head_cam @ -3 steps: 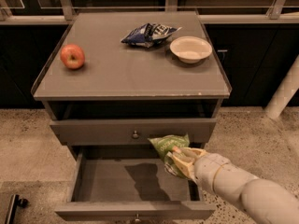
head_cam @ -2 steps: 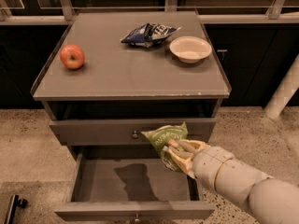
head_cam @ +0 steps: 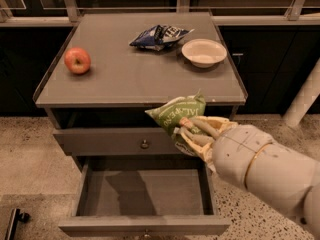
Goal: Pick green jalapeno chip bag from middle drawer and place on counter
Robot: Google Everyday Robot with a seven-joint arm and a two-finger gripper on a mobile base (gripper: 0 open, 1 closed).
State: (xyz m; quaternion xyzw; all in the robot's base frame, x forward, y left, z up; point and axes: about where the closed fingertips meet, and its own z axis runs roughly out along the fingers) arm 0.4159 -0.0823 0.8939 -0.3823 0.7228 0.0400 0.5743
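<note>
The bag (head_cam: pixel 181 115) has risen since a second ago: then it hung in front of the upper drawer front (head_cam: pixel 110 142), now its top corner reaches the counter's (head_cam: pixel 130 79) front edge, right of the middle. The gripper (head_cam: pixel 184 132) has come up with it, fingers (head_cam: pixel 200 128) closed on the bag's lower right part, the pale arm (head_cam: pixel 260 169) running off to the lower right. The bag is in the air, clear of the drawer (head_cam: pixel 142 191), which stands pulled out below with its floor showing, and it does not rest on the counter. On the counter, the apple (head_cam: pixel 77 60) sits near the left edge, the blue bag (head_cam: pixel 159 35) at the back middle, and the bowl (head_cam: pixel 204 52) just beside it, towards the right edge. The front half of the counter, between the apple and the right edge, is open grey surface, straight behind the bag.
</note>
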